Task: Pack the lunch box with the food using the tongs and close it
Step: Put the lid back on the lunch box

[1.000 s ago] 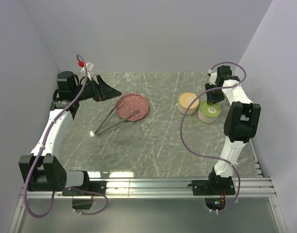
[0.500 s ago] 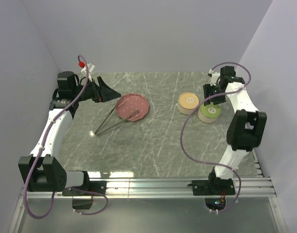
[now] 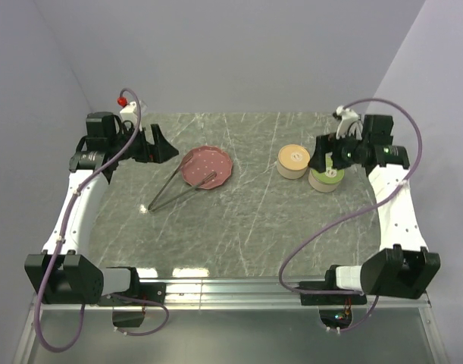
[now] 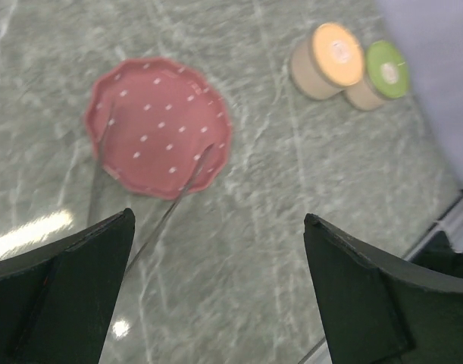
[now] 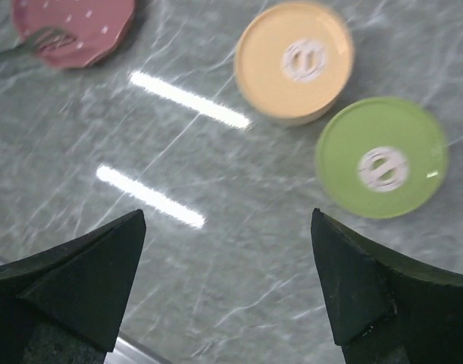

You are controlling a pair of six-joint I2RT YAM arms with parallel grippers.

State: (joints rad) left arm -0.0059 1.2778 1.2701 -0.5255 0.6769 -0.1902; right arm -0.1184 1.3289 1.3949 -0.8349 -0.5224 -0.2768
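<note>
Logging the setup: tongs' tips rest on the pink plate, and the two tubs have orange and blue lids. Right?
Not quite: the right wrist view shows a green lid, not blue, beside the orange lid. The tongs do rest their tips on the pink plate.

A slim white left arm (image 3: 73, 212) and white right arm (image 3: 398, 216) carry chunky black joint housings (image 3: 63, 276). A mauve cable (image 3: 290, 258) loops along each. Black wedge-shaped fingers (image 4: 61, 296) fill both wrist views' lower corners.
</note>
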